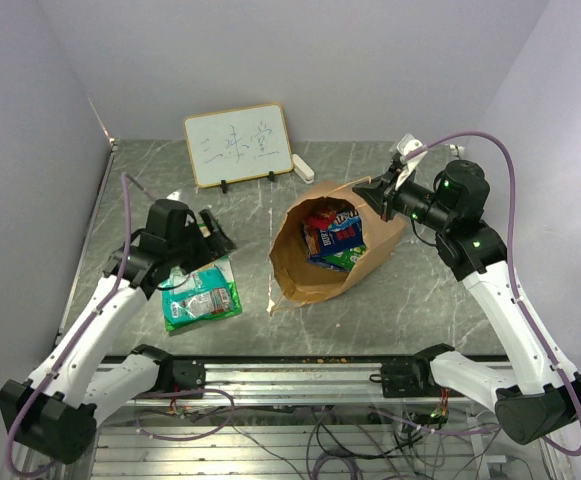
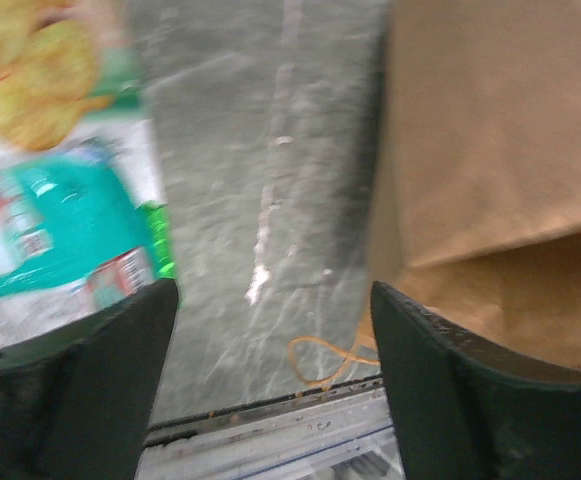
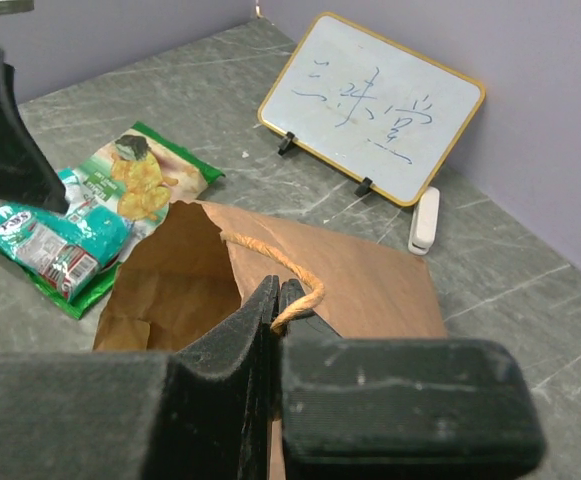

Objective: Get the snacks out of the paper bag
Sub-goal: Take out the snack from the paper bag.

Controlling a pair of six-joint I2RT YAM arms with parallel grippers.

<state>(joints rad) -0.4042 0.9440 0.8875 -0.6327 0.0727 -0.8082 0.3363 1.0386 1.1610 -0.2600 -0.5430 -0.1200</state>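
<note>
1. Grey marble-patterned table (image 1: 420, 300): carries all items
2. Large brown creased kraft paper bag (image 1: 378, 245): lies on its side, mouth open; the right pincer (image 1: 383, 193) is clamped shut on its cord handle
3. Flat shiny green and teal snack packets (image 1: 202, 295): out on the table, just beside the left pincer (image 2: 272, 290), whose jaws stand wide apart and hold nothing
4. Small red, blue and green snack packets (image 1: 332, 238): inside the bag mouth, near the right pincer, on its left-arm side

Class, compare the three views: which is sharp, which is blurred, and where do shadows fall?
Top external: sharp, evenly lit, shadows faint. Left wrist: blurred throughout, snacks smeared, dark shadow beside the bag. Right wrist: board and bag in focus, no glare.
</note>
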